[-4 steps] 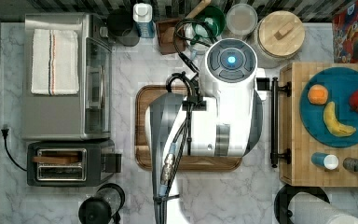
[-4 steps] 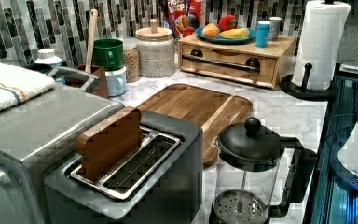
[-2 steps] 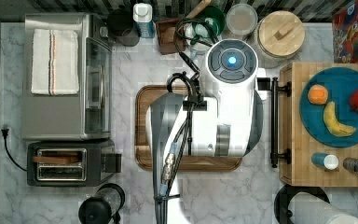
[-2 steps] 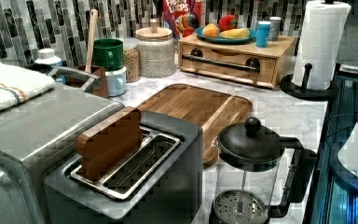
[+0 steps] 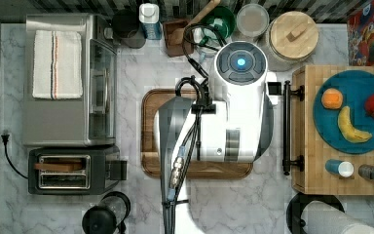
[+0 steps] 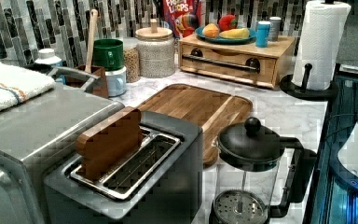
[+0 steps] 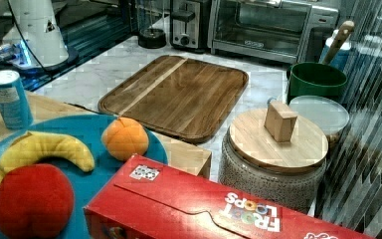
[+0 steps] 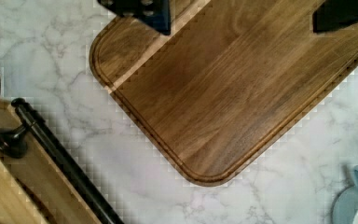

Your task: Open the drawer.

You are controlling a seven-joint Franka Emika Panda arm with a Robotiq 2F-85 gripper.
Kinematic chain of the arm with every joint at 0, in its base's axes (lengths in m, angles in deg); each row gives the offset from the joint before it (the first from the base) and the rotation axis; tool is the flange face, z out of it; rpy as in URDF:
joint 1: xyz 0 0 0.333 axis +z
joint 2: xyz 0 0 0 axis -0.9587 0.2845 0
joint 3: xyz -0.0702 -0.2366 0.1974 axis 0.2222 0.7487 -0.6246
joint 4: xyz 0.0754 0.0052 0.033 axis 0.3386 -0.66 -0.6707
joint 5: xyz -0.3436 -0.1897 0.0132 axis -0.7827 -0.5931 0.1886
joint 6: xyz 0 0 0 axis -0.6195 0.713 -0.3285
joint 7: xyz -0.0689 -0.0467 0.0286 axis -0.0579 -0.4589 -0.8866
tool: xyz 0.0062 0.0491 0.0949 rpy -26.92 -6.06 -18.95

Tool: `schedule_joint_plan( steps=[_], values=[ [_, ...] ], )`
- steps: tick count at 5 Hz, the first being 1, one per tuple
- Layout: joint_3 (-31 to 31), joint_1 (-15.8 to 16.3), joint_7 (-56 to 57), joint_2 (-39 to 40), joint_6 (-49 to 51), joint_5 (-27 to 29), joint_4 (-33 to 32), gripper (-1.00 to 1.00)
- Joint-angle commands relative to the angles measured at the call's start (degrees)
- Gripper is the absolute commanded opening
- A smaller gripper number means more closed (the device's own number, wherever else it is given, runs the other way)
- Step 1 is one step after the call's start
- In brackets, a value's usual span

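Note:
The drawer [image 6: 228, 66] is a shallow light-wood box on the marble counter, closed, with a long black bar handle [image 5: 286, 127] on two black mounts. It sits at the top view's right, under a blue plate of fruit. The handle [image 8: 58, 158] also runs past a corner of the wrist view. My gripper [image 8: 240, 11] is open, with its two dark fingertips [image 8: 142, 10] wide apart and nothing between them. It hangs above the walnut cutting board [image 8: 233, 88], clear of the handle. My white arm [image 5: 238, 112] covers the board in the top view.
A toaster oven [image 5: 68, 80], a toaster [image 5: 73, 168] and a French press [image 6: 249, 172] stand along the top view's left. Jars, a green cup [image 6: 108, 53] and a cereal box [image 7: 204, 209] line the back wall. A paper towel roll [image 6: 324, 44] stands beside the drawer.

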Motion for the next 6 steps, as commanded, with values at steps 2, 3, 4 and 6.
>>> schedule_joint_plan(
  steps=[2,3,4,6],
  values=[
    [3.25,-2.90,25.53,-2.89,-3.76,-1.52,-5.09,1.00],
    [3.70,-4.68,32.45,-3.82,-7.63,-2.03,-7.98,1.00],
    [4.85,-5.25,38.41,-3.85,-11.92,-3.56,-10.51,1.00],
    [5.70,-7.77,46.52,-2.45,-19.81,-4.52,-15.14,1.00]
  ],
)
